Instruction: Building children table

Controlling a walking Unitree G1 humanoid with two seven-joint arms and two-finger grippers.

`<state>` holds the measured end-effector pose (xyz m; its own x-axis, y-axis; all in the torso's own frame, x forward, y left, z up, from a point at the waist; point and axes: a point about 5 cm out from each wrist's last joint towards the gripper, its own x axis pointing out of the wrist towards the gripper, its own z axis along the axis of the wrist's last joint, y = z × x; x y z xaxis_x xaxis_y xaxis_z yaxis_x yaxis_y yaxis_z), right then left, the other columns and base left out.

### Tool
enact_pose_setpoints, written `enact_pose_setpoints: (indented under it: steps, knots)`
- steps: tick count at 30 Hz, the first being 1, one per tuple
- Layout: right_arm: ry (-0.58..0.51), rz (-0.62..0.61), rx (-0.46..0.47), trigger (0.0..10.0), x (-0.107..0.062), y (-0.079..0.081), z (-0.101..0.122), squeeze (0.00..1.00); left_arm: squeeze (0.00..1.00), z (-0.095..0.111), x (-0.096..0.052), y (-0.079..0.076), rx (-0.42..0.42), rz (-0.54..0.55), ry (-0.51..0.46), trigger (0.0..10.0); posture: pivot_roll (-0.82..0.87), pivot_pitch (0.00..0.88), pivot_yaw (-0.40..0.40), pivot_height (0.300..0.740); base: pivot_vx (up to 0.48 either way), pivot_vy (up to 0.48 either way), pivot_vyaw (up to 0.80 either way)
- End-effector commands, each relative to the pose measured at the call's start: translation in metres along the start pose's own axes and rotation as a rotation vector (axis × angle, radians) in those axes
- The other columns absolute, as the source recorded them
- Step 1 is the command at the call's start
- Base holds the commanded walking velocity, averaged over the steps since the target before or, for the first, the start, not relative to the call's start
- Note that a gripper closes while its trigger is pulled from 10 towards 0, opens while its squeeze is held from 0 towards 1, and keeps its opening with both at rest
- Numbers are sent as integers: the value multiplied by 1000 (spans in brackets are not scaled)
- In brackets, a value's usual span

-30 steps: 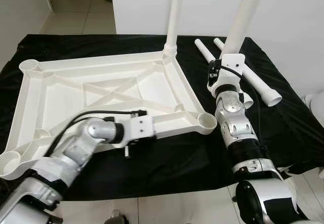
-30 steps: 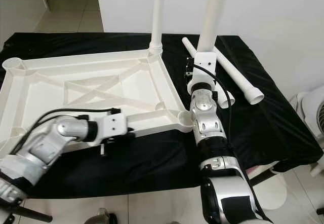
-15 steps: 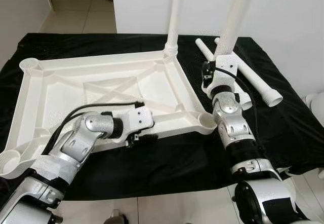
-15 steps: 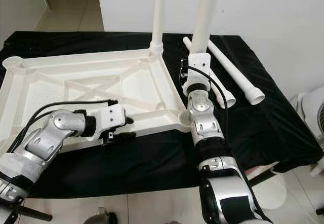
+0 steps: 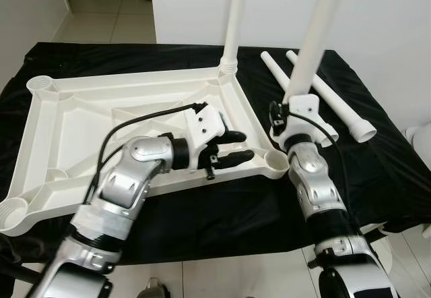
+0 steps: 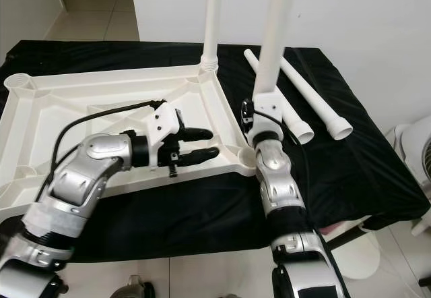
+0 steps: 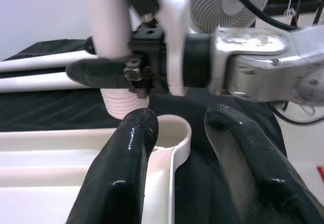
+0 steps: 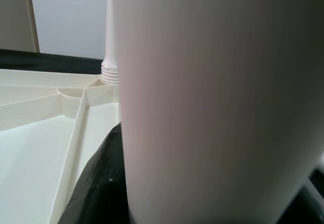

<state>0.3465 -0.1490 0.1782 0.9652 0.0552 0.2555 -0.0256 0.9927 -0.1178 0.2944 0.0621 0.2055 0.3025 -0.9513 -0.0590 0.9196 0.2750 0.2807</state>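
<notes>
The white tabletop (image 5: 81,119) lies upside down on the black-covered table. One white leg (image 5: 234,21) stands in its far right corner socket. My right gripper (image 5: 291,109) is shut on a second leg (image 5: 316,35), held upright beside the near right corner socket (image 5: 276,162). In the left wrist view that leg's threaded end (image 7: 124,102) hangs just above and behind the socket (image 7: 174,127). My left gripper (image 5: 248,145) is open over the tabletop's near right rim, its fingertips (image 7: 144,125) pointing at that socket. Two more legs (image 5: 337,102) lie on the cloth to the right.
The black cloth (image 5: 202,217) hangs over the table's front edge above pale floor tiles. A white wall stands behind the table. A white fan (image 5: 421,139) sits off the table's right end.
My left gripper has come out from the tabletop's front edge, risen and swung right toward the near right socket, now showing open fingers. The right arm with its leg has shifted only slightly.
</notes>
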Motion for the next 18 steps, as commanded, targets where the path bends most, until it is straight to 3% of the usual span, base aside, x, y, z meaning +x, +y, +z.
enact_pose_setpoints:
  steps: [1, 8, 18]
  knots:
    - [-41, 4, 9, 10000, -2, -2, 6, 0, 0, -3, -4, 16, -17, 339, 13, 10000, 83, 68, -57, 740, 0, 0, 0]
    - [-67, 52, 58, 10000, -33, 0, 2, 0, 0, -5, -7, 4, -77, 397, 4, 10000, 85, 73, -65, 740, 0, 0, 0]
    - [-13, 56, 74, 10000, -40, 0, -7, 0, 0, 0, -5, -3, -103, 421, -30, 10000, 79, 74, -64, 740, 0, 0, 0]
